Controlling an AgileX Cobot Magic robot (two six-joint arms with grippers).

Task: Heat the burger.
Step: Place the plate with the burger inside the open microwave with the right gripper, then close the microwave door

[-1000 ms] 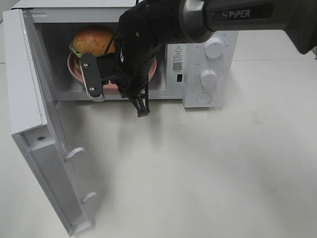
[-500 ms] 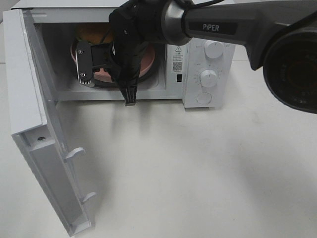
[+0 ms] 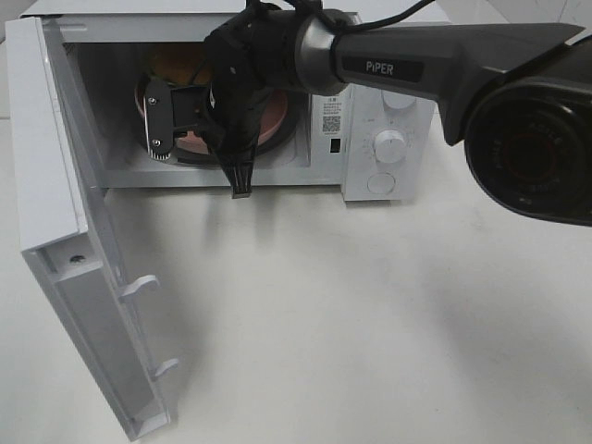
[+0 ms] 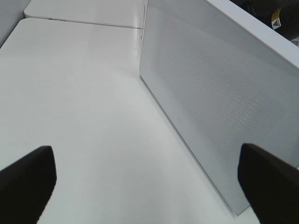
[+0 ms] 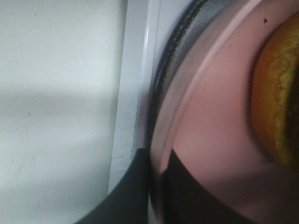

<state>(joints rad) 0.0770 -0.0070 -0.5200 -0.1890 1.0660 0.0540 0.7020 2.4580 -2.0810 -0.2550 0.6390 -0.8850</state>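
Burger (image 3: 174,63) and plate (image 3: 191,141) deeper inside microwave (image 3: 359,165)

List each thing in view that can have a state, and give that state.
microwave door, swung wide open.
burger, on the pink plate inside the microwave.
pink plate, rim pinched by the right end effector.
right end effector, shut on the plate rim.
left end effector, open, empty, outside the door.

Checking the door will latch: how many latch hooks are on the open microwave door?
2, both on the microwave door's free edge: the upper hook and the lower hook below it. None looks hidden.
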